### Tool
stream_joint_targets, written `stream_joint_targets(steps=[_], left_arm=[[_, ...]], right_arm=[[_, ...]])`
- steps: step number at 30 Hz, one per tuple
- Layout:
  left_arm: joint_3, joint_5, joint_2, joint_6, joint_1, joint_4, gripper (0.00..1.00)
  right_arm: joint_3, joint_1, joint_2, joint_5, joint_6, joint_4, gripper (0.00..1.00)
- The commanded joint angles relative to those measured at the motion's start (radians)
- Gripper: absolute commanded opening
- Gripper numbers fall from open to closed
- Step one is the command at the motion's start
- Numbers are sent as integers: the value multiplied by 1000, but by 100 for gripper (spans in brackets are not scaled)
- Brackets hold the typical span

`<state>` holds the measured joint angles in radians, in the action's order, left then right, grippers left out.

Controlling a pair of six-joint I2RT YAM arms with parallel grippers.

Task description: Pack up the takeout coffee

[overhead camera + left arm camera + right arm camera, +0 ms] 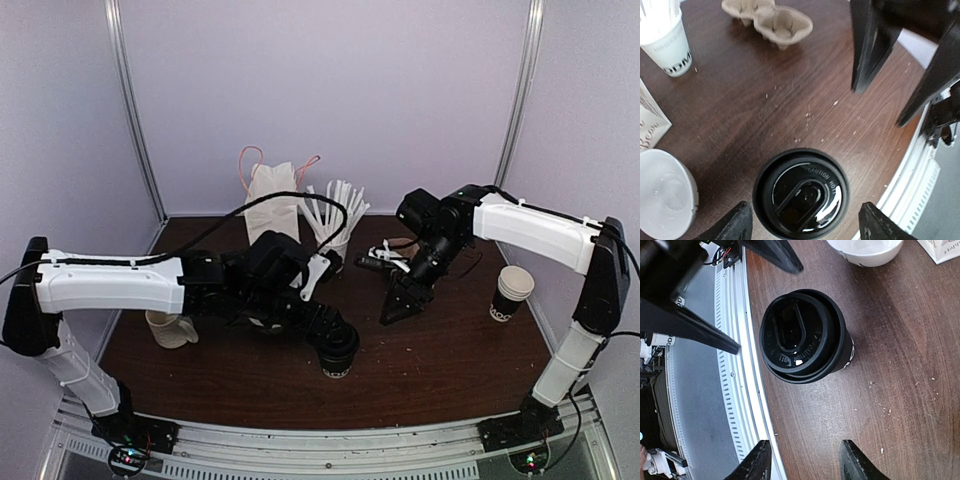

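Takeout coffee (801,192) upright, lidded, left tool (804,207) spread either side, seemingly no contact; right tool (805,444) parted, empty.

From above, the left gripper (337,342) partly covers the coffee (341,365) lid. The left arm (150,280) hides the bases of the bag (272,200) and stirrer cup (336,240), and the lettering on the right-hand cup (511,298) is too small to read. The left wrist view cuts the lid's near rim and both fingertips (735,225) at the bottom edge and crops the carrier (769,20) at the top. A pale round thing (665,197) at lower left looks like a white bowl. The right wrist view crops a white bowl-like rim (865,250) at the top and its own fingertips (757,462) below.
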<state>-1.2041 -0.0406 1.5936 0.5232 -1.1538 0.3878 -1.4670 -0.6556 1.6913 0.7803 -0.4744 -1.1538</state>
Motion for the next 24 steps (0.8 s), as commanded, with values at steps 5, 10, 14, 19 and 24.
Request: stream_joint_targets(steps=[5, 10, 14, 19, 24], left_arm=[[25, -31, -135, 75, 47, 2, 71], [70, 4, -133, 128, 87, 2, 70], [106, -3, -133, 153, 90, 2, 67], [161, -42, -155, 197, 93, -6, 68], [210, -75, -195, 230, 97, -6, 68]], right_arm=[[32, -124, -73, -165, -62, 43, 47], [58, -184, -51, -304, -9, 146, 53], [81, -223, -27, -366, 16, 213, 64], [61, -271, 18, -412, 2, 206, 64], [32, -258, 60, -486, 57, 212, 64]])
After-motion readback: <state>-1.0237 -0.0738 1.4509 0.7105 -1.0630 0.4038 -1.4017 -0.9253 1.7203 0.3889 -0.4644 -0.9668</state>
